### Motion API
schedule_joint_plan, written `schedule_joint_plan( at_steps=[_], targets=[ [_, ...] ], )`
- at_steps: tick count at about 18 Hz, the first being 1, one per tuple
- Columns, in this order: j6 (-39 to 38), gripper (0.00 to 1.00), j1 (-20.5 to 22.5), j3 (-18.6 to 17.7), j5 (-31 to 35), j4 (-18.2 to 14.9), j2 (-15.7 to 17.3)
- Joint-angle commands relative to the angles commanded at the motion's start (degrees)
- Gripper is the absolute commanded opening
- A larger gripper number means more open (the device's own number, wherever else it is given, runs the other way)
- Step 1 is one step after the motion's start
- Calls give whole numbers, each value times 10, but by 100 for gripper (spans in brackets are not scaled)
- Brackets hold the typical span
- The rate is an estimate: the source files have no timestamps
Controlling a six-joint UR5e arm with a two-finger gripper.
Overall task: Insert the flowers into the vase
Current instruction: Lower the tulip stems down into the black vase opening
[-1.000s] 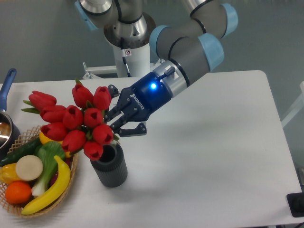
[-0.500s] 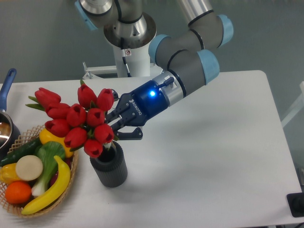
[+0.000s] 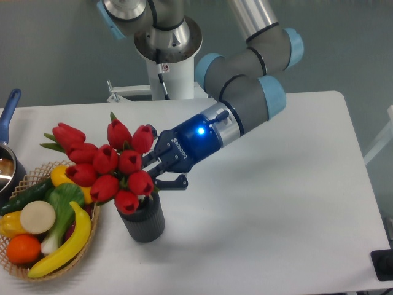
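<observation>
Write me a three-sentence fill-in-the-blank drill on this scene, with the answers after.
The gripper is shut on the ____.
The flowers lean out over the wicker ____ of fruit.
The vase stands ____ on the table.
Missing words: flowers; basket; upright.

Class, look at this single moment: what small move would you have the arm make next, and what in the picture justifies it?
Probably tilt the flowers more upright and ease them further down: the gripper holds the stems, the lowest buds sit at the mouth of the vase, and the bunch leans left toward the basket.
</observation>
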Motion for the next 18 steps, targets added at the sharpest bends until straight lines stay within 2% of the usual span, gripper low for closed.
schedule_joint_plan(
  at_steps=[7,11,15,18],
  targets=[
    [40,18,-3,-32,0,0,-3],
    [47,19,-6,-38,-1,0,-4],
    [95,19,-6,-75,-1,0,-5],
    [98,19,-7,-79,-2,0,-11]
  ],
)
